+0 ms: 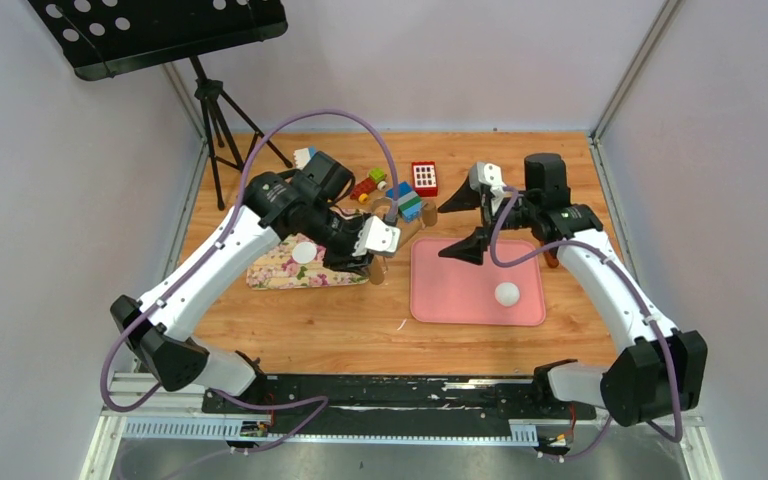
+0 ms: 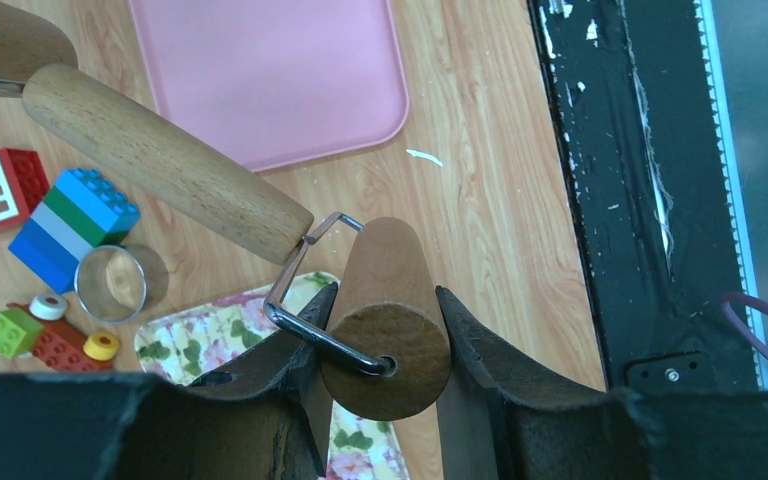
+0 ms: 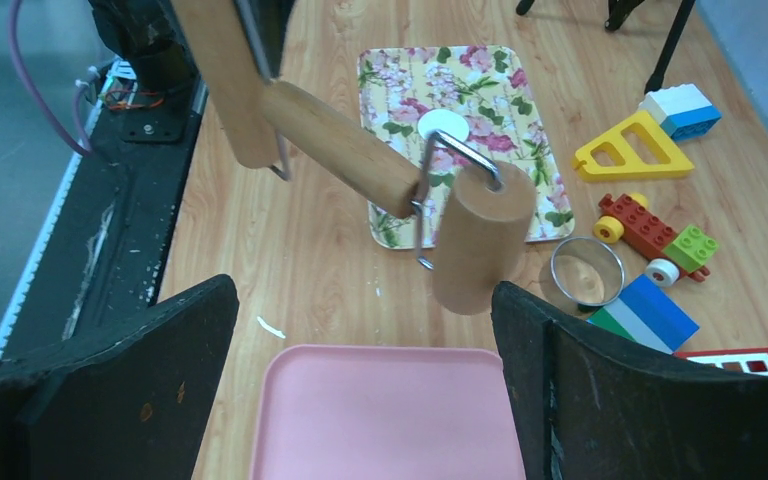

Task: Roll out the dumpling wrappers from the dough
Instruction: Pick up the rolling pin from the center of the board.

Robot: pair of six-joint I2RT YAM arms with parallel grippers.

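Presently the left gripper (image 2: 385, 300) clamps a two-ended wooden rolling pin (image 2: 160, 160) just left of the pink rectangular mat (image 1: 460, 295). The right gripper (image 1: 460, 226) gapes wide over its far edge. A white dough ball (image 1: 507, 293) sits on its near-right part.

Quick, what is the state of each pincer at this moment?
Left pincer: closed on the wooden roller.
Right pincer: open, holding nothing.
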